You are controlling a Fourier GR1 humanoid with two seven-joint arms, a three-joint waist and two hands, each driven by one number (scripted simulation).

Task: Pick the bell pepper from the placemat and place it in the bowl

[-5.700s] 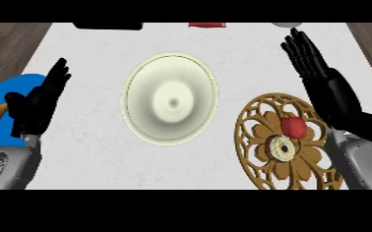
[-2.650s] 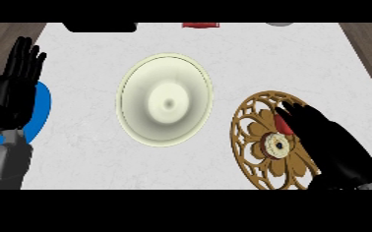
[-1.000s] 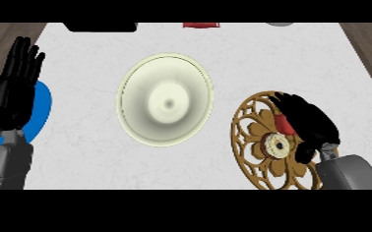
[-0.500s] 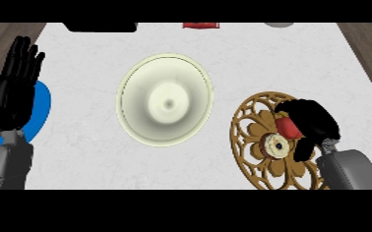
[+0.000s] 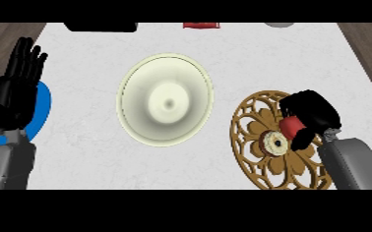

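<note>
Red bell pepper [image 5: 292, 127] sits on the golden placemat [image 5: 254, 163] at my near right, and my right hand [image 5: 317, 110] is curled around it, the black fingers over its top and far side. So the grasp looks made, but I judge the lifting is not done; I cannot tell if the pepper touches the mat or is just above it. What is left: raise it, carry it to the left, and put it down in the cream bowl [image 5: 167, 100], which stands in the middle of the counter, apart from the mat, and holds nothing yet. My left hand [image 5: 17, 92] rests open at the left edge, fingers up, beside a blue plate [image 5: 42, 109]. At the far edge are a black thing [image 5: 102, 27], a red one [image 5: 201, 25] and a grey one [image 5: 280, 24]
</note>
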